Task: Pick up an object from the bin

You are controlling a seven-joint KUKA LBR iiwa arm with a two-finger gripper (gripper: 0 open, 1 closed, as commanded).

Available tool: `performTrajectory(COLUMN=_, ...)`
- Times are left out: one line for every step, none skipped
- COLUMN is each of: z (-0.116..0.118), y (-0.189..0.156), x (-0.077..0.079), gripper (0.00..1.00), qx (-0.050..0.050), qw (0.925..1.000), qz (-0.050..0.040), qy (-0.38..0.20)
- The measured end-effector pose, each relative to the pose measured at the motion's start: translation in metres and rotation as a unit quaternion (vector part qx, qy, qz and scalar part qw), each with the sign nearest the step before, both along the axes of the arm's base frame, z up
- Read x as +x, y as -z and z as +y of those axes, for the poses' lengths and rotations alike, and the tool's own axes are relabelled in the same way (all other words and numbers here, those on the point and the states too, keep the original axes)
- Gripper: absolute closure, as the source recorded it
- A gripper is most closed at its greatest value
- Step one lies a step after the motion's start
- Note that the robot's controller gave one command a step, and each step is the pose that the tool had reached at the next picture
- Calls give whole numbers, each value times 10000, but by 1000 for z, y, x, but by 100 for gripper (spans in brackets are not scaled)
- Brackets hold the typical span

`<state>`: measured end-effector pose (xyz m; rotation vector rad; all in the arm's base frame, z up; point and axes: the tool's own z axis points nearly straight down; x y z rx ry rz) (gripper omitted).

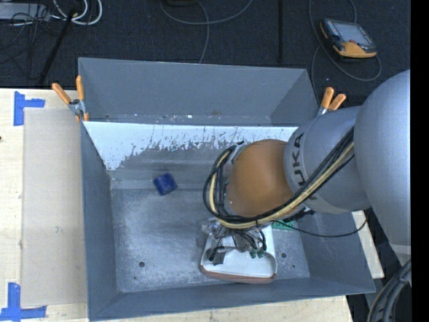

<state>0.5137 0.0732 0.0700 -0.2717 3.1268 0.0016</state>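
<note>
Gripper (233,245) positioned over flat white oval object with brown rim (244,268), at near-right of grey metal bin (134,253). Open or closed cannot be told. Small blue block (164,183) lies well apart, leftward. Step judged: grasp stage, object not yet lifted. Next move: firm hold on thin rim to be secured, then straight lift.

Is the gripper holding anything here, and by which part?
Cannot be told. The gripper is down over the flat white brown-edged thing near the front wall of the bin; no hold shows.
</note>
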Motion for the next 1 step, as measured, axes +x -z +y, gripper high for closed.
performTrajectory(z=8, y=-154, x=-30, gripper=100, qx=-2, qw=9991, qz=-30, qy=-417)
